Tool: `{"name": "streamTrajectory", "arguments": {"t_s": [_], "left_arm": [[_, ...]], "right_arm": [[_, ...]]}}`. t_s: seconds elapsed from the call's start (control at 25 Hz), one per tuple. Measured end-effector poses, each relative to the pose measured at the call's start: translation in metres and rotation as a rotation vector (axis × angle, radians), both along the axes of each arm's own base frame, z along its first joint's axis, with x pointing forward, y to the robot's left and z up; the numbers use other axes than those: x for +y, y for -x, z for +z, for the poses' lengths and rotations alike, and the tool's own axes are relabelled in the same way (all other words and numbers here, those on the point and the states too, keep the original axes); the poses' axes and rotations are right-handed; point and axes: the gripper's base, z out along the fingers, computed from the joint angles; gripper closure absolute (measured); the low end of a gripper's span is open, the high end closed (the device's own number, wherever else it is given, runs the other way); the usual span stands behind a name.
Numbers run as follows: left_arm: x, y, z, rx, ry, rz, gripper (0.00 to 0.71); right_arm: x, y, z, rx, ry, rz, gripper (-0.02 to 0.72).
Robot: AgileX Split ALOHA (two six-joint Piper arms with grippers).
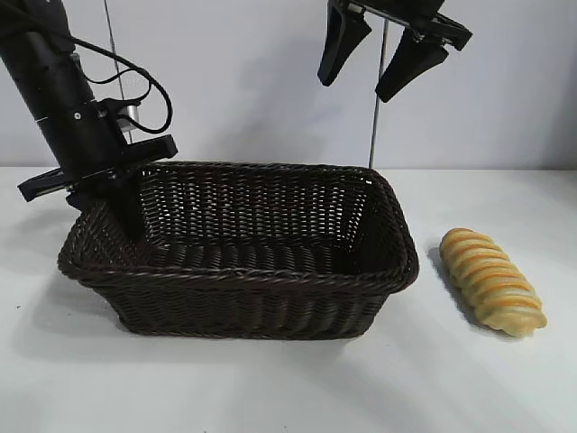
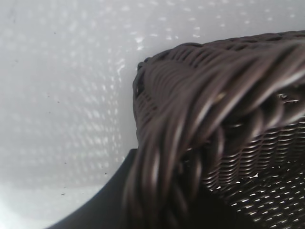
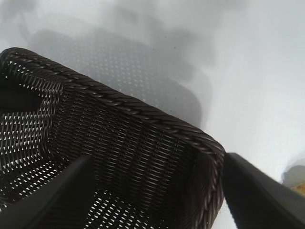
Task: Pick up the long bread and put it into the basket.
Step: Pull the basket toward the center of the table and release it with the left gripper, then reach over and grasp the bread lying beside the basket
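The long bread (image 1: 491, 280), a golden ridged loaf, lies on the white table to the right of the basket (image 1: 243, 275); only a sliver of it shows in the right wrist view (image 3: 300, 189). My left gripper (image 1: 115, 209) is at the basket's left end, shut on the braided rim (image 2: 200, 109), with one finger inside the basket and one outside. My right gripper (image 1: 353, 88) hangs high above the basket's right end, open and empty. In the right wrist view its fingers (image 3: 62, 191) frame the basket's corner (image 3: 209, 148).
The white table (image 1: 270, 388) stretches in front of the basket and around the bread. A thin vertical pole (image 1: 377, 108) stands behind the basket's right end against the pale wall.
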Motion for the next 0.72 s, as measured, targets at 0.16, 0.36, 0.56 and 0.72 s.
{"name": "streamTrajectory", "arguments": {"t_s": [0.16, 0.36, 0.56, 0.72], "left_arm": [[0.000, 0.000, 0.002, -0.005, 0.001, 0.000, 0.179], [0.004, 0.003, 0.028, -0.067, -0.015, -0.010, 0.172], [0.007, 0.011, 0.067, -0.142, -0.012, -0.020, 0.170], [0.009, 0.021, 0.103, -0.220, 0.003, -0.020, 0.170]], "right_arm": [[0.000, 0.000, 0.000, 0.000, 0.000, 0.000, 0.164], [0.000, 0.000, 0.000, 0.000, 0.000, 0.000, 0.164], [0.000, 0.000, 0.000, 0.000, 0.000, 0.000, 0.164], [0.000, 0.000, 0.000, -0.001, 0.000, 0.000, 0.164]]}}
